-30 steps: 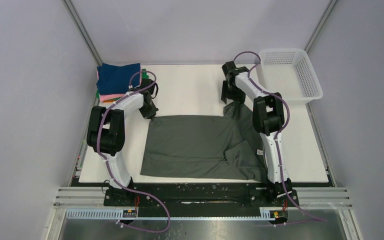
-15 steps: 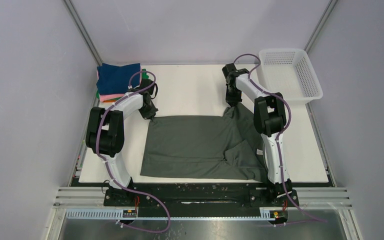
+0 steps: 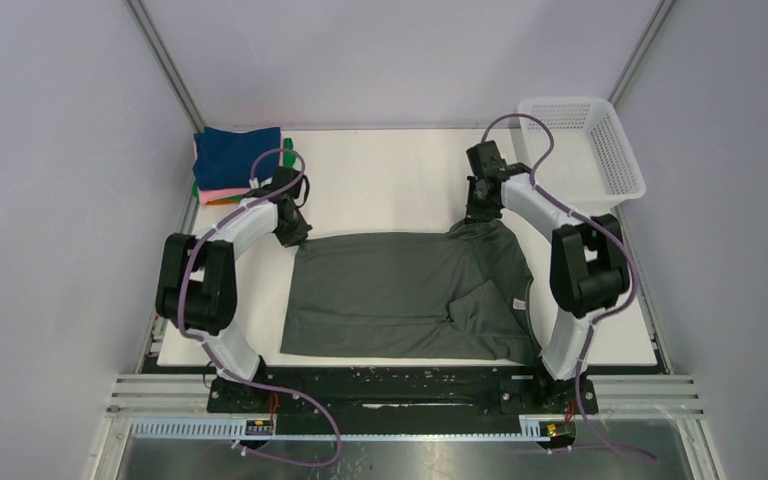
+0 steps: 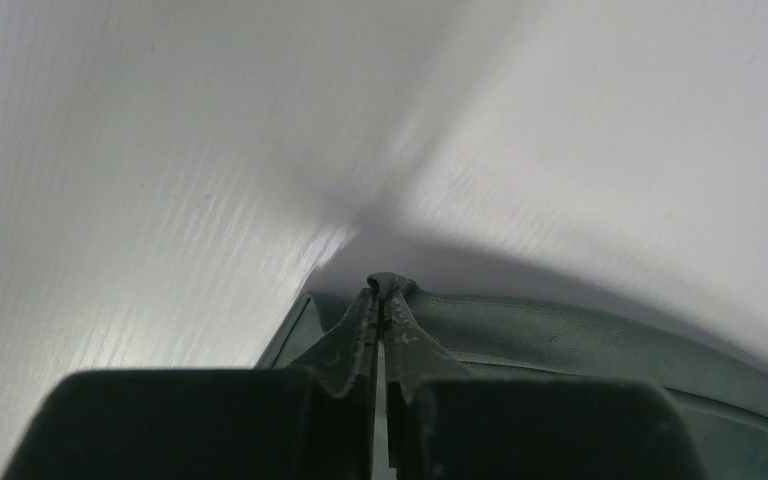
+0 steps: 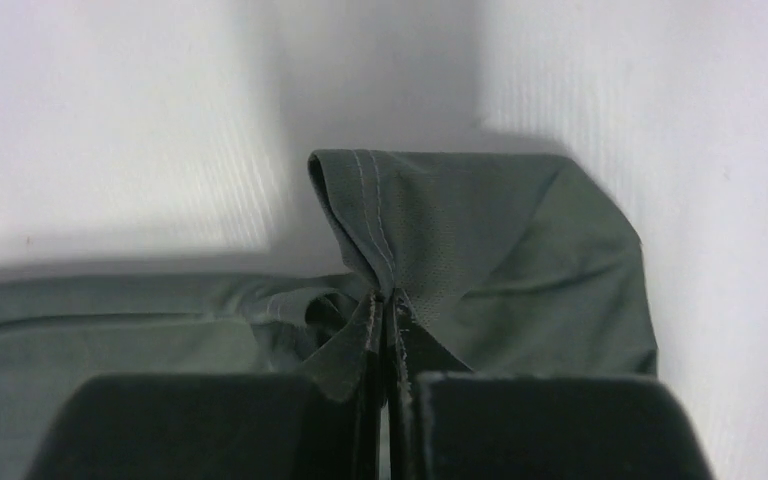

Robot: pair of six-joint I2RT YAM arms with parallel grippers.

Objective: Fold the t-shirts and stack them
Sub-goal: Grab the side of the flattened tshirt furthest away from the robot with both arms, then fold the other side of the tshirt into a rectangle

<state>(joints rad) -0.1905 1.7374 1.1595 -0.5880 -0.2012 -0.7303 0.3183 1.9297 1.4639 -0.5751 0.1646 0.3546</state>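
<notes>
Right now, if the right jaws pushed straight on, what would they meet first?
The shirt the right jaws are shut on: its hemmed flap stands just ahead. Behind it probably the white table, though depth is unclear.

One camera sits high behind my arm bases, looking down and forward over the whole white table (image 3: 390,175) from far off. One rides each wrist, peering forward along my left claw (image 4: 378,300) and right claw (image 5: 385,305) from very close. All three share the far edge of the grey-green shirt (image 3: 400,290), right at my claw tips.
</notes>
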